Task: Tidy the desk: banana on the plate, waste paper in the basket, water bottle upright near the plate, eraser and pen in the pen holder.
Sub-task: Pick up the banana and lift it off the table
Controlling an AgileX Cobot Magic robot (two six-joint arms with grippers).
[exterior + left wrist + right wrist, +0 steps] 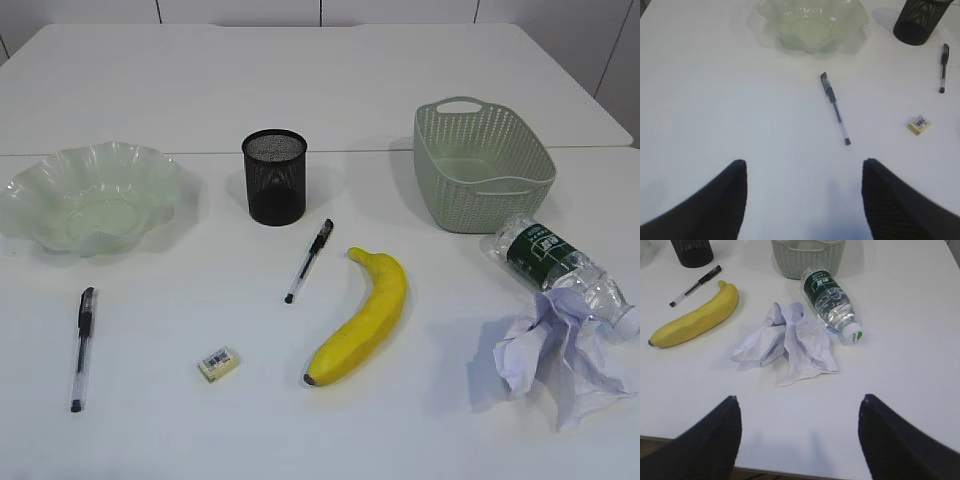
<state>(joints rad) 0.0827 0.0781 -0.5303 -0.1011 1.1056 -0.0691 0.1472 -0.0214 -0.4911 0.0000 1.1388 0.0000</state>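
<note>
Exterior view: large white desk [330,420] with a thin seam across the far part. At the left, a shallow translucent pale-green plate [90,195] with ruffled rim, empty. Near the middle, a black metal mesh pen holder [274,176], upright. At the right, a sage-green woven plastic basket [483,165], empty. Just in front of it, a clear plastic water bottle [560,272] with dark green label, lying on its side, touching crumpled white waste paper [560,355]. Ripe yellow banana [364,318] lying near the centre, beside a black-capped clear pen [308,261]. Second pen [81,347] at the front left; tiny pale-yellow eraser [218,362] with barcode sticker between it and the banana. No arms visible here.

Left wrist view: left gripper [805,200] spread wide above bare tabletop, holding nothing. Ahead, one pen [835,108], with plate, pen holder, other pen and eraser farther off.

Right wrist view: right gripper [797,435] likewise spread, empty, above the desk's near edge. Waste paper directly ahead, bottle just beyond it, banana to the left.
</note>
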